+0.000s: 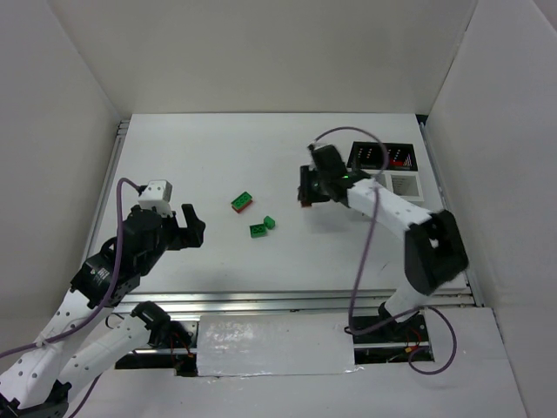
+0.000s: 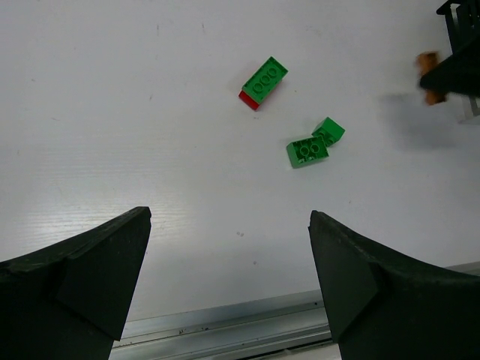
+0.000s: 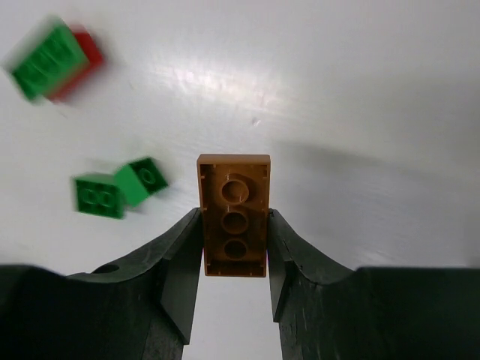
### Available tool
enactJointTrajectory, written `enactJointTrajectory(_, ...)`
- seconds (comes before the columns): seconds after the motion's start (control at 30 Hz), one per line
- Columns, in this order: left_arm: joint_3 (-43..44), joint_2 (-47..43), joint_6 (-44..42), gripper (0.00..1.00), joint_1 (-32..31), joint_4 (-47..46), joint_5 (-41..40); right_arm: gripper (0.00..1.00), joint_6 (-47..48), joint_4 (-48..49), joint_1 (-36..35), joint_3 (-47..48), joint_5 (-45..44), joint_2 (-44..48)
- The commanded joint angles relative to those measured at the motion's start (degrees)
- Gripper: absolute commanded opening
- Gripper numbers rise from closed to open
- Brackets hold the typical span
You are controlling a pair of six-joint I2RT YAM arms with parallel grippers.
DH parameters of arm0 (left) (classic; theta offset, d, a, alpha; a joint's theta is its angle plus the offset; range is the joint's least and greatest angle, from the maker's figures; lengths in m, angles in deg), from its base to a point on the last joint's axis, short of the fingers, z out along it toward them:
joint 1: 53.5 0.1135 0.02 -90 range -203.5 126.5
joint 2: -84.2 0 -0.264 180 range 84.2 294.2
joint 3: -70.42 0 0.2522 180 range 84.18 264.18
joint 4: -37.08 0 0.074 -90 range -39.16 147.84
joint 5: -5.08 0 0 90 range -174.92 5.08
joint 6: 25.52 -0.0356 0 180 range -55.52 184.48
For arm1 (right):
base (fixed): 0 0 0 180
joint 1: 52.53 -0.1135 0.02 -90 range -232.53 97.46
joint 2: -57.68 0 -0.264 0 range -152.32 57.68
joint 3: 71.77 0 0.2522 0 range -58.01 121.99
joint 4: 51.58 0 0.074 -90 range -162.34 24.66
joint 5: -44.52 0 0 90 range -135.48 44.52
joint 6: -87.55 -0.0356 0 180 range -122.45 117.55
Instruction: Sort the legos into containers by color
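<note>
My right gripper [image 3: 235,225] is shut on an orange-brown lego [image 3: 234,214] and holds it above the table, underside toward the camera. In the top view this gripper [image 1: 305,193] hangs left of the containers. A green-on-red stacked lego [image 1: 243,201] lies mid-table, and two small green legos [image 1: 259,230] [image 1: 270,223] touch each other just below it. They also show in the left wrist view: the stack [image 2: 264,81] and the green pair [image 2: 307,150]. My left gripper [image 2: 229,219] is open and empty, near the left front of the table [image 1: 187,228].
A black two-compartment container [image 1: 381,157] stands at the back right, with a white one [image 1: 406,185] just in front of it. A metal rail [image 1: 287,300] runs along the table's front edge. White walls enclose the table on three sides.
</note>
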Motion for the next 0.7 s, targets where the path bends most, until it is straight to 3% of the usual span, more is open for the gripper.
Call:
enactJointTrajectory(0.0, 1.40, 0.03, -0.69, 0.99, 0.08, -1.59, 0.34, 0.00, -7.26, 8.94, 6.44, -3.71, 0.77, 17.58)
enactJointTrajectory(0.13, 1.22, -1.03, -0.78, 1.00, 0.08, -1.94, 0.69, 0.00, -13.77, 8.17, 20.82, -8.82, -8.54, 29.45)
enactJointTrajectory(0.27, 1.13, -1.64, -0.87, 1.00, 0.17, -2.03, 1.04, 0.00, -19.58, 7.01, 34.92, -11.11, -10.23, 31.93)
enactJointTrajectory(0.37, 1.04, -1.82, -0.87, 1.00, 0.17, -2.12, 1.39, 0.00, -20.82, 5.52, 39.67, -10.85, -12.94, 31.76)
enactJointTrajectory(0.57, 1.22, -1.12, -1.22, 1.00, 0.17, -2.20, 1.92, 0.02, -19.68, 5.08, 42.67, -8.65, -12.25, 27.20)
enactJointTrajectory(0.67, 1.22, -1.12, -1.13, 1.00, 0.17, -2.20, 1.92, 0.10, -19.68, 4.90, 42.85, -8.04, -12.86, 24.56)
